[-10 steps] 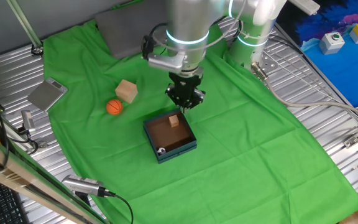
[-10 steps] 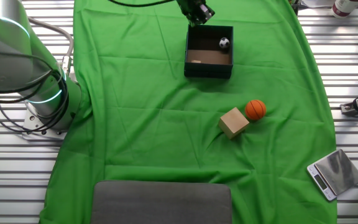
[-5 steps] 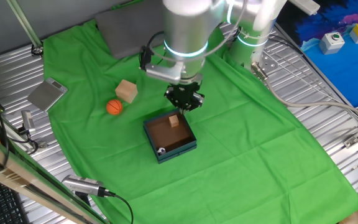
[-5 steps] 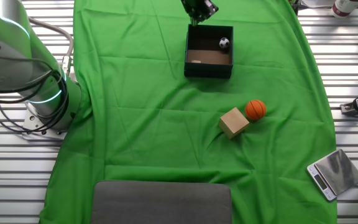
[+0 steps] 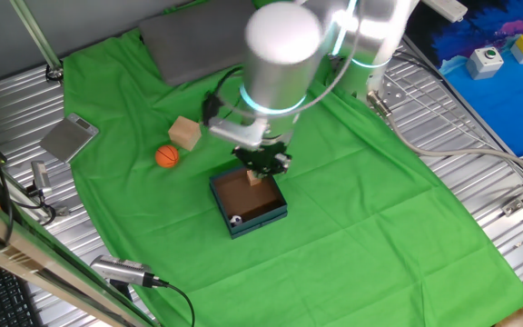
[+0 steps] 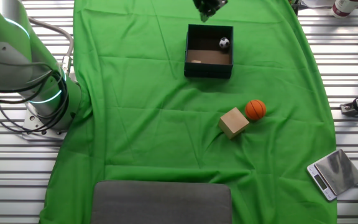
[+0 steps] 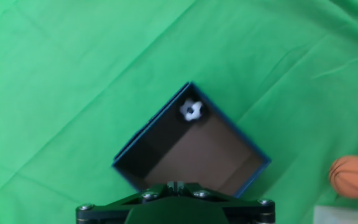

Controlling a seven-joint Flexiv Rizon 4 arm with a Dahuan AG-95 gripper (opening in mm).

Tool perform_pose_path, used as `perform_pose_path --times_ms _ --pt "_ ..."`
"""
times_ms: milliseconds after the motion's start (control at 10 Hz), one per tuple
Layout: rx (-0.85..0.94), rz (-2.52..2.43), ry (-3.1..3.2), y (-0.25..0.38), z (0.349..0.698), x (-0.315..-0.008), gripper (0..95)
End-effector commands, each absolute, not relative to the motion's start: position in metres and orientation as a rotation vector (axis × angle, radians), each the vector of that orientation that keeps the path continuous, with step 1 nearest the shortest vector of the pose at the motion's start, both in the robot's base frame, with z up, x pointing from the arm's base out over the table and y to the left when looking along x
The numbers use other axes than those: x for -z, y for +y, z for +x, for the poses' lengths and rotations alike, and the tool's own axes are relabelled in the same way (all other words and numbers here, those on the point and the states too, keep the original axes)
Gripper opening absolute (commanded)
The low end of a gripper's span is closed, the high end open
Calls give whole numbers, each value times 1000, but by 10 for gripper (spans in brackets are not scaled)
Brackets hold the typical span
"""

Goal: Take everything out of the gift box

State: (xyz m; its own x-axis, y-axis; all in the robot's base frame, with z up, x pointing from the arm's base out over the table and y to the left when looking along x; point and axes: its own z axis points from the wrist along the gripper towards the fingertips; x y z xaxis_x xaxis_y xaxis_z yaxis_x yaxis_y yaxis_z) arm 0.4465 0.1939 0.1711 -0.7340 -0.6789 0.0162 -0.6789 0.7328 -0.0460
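The gift box (image 5: pixel 260 221) is teal-blue with a brown inside and sits mid-cloth. Inside it are a tan wooden cube (image 5: pixel 257 177) at the far side and a tiny soccer ball (image 5: pixel 235 219) in the near corner. My gripper (image 5: pixel 261 162) hangs over the box's far edge, right above that cube, shut and empty. The orange ball (image 5: pixel 167 156) and the second cube (image 5: pixel 185 133) lie on the cloth left of the box. In the hand view the gripper (image 7: pixel 177 185) is over the box (image 7: pixel 143 142), the soccer ball (image 7: pixel 191 110) shows, and the inner cube is hidden.
A flat grey plate (image 5: pixel 193 41) lies at the cloth's far edge and a small silver scale (image 5: pixel 69 138) at its left edge. The arm's base (image 6: pixel 36 93) stands beside the cloth. Metal slats surround the green cloth (image 5: pixel 370 209).
My gripper has moved from just behind the box to over its far edge, closer above the cube inside. The box and the objects have not moved.
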Motion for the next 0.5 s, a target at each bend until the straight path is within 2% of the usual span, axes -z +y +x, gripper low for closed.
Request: perform_pose_path --times_ms 100,500 --pt "38 -1208 2931 187 455 -168 0" --pt "-45 -1353 2948 167 476 -156 0"
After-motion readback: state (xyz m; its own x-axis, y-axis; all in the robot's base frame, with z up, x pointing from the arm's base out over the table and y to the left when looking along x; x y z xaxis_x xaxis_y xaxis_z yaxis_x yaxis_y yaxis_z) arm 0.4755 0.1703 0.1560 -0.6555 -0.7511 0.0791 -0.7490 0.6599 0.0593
